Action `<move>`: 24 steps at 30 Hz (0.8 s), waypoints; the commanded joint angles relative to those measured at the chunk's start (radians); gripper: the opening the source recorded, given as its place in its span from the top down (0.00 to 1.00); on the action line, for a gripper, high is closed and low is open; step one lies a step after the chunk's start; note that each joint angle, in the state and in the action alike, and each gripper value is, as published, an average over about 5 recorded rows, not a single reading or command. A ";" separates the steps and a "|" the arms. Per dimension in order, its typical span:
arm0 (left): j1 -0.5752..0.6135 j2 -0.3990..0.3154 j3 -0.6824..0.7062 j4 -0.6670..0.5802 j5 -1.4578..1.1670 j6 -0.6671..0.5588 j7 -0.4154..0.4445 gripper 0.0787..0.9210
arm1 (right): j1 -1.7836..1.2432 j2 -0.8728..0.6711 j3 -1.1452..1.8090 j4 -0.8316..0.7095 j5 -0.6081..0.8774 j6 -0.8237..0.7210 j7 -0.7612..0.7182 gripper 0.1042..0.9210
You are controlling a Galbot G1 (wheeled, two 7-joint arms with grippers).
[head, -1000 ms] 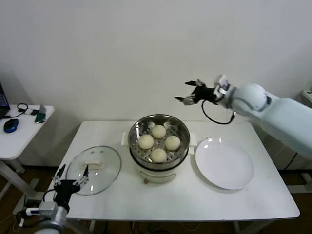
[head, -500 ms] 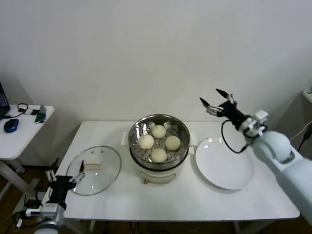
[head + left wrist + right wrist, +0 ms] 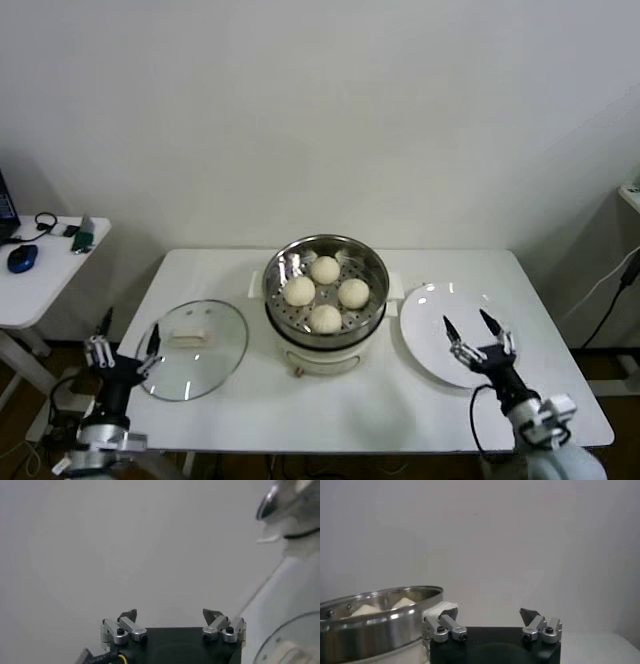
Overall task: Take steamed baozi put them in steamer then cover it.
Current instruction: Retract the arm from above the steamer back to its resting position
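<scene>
Steel steamer (image 3: pixel 325 300) holds four baozi (image 3: pixel 325 293). Right end effector (image 3: pixel 481 346) has dropped from upper right to lower right, apparently above the plate (image 3: pixel 440 320); both end effectors, the left end effector (image 3: pixel 124 351) included, gape empty.

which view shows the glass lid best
The head view: the cover lies whole on the table left of the steamer, handle up. The left wrist view shows only part of the lid; the right wrist view shows the steamer, no lid.

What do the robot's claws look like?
Each claw has thin silver metal fingers with dark pointed tips on a black base. The left claw sits on a black wrist above a silver ring; the right claw trails a black cable to its white wrist.
</scene>
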 commanded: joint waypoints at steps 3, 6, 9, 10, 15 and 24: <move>-0.057 -0.004 0.064 0.239 0.616 0.012 -0.093 0.12 | -0.146 0.189 0.055 0.034 -0.084 0.084 0.002 0.12; -0.095 -0.020 0.095 0.304 0.637 0.039 -0.080 0.12 | -0.146 0.201 0.045 0.041 -0.095 0.084 0.005 0.12; -0.134 -0.034 0.122 0.346 0.638 0.057 -0.068 0.12 | -0.150 0.209 0.038 0.049 -0.104 0.084 0.006 0.12; -0.146 -0.038 0.128 0.357 0.640 0.060 -0.065 0.12 | -0.152 0.211 0.036 0.051 -0.106 0.084 0.007 0.12; -0.204 -0.048 0.155 0.396 0.652 0.078 -0.049 0.12 | -0.158 0.217 0.037 0.056 -0.112 0.089 0.008 0.12; -0.290 -0.039 0.177 0.451 0.652 0.114 -0.017 0.12 | -0.174 0.234 0.039 0.064 -0.121 0.100 0.005 0.12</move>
